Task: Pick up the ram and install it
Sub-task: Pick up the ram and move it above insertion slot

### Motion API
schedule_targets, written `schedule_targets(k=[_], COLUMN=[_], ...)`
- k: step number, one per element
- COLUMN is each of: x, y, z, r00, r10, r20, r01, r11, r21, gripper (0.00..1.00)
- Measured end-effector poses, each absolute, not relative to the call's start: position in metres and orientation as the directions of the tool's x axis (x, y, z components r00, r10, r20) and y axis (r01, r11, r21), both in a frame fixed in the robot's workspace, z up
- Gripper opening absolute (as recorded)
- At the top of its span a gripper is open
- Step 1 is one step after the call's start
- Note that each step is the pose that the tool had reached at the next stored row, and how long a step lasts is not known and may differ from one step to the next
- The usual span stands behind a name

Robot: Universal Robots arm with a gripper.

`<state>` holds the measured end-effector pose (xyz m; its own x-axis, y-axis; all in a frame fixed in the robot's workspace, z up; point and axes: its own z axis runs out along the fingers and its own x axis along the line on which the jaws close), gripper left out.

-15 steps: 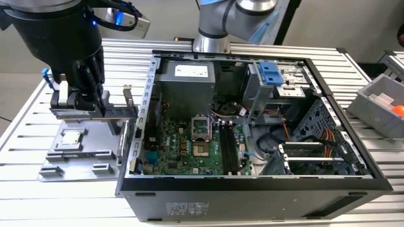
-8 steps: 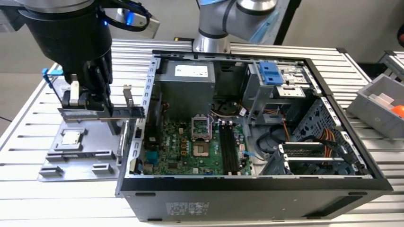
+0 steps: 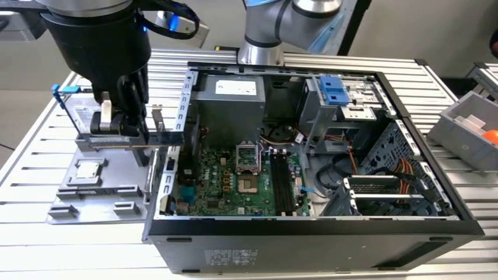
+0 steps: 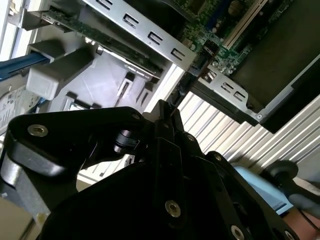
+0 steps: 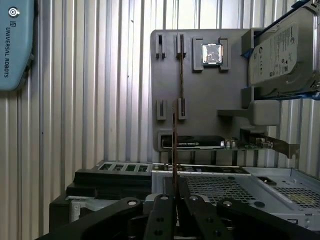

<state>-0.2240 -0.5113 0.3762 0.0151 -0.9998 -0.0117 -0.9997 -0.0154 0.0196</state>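
Gripper [image 5: 175,197] pinches the ram [image 5: 174,145] edge-on between its two fingertips.

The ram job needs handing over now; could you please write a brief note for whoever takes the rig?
Gripper: fingers shut on the ram, seen edge-on in the first wrist view.
Position: over the grey parts tray, at the exterior view's left of the open computer case.
Done: ram grasped; whether it is clear of the tray cannot be told.
Left: the ram is not yet in the black memory slots on the motherboard.
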Motion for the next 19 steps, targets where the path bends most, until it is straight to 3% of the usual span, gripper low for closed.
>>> schedule_targets(k=[19], x=[-0.191], y=[-0.511], z=[0.376], r00=[0.015], r10=[-1.0], r20=[-0.012], r01=[-0.999], r11=[-0.015], r21=[0.037], gripper=[0.0])
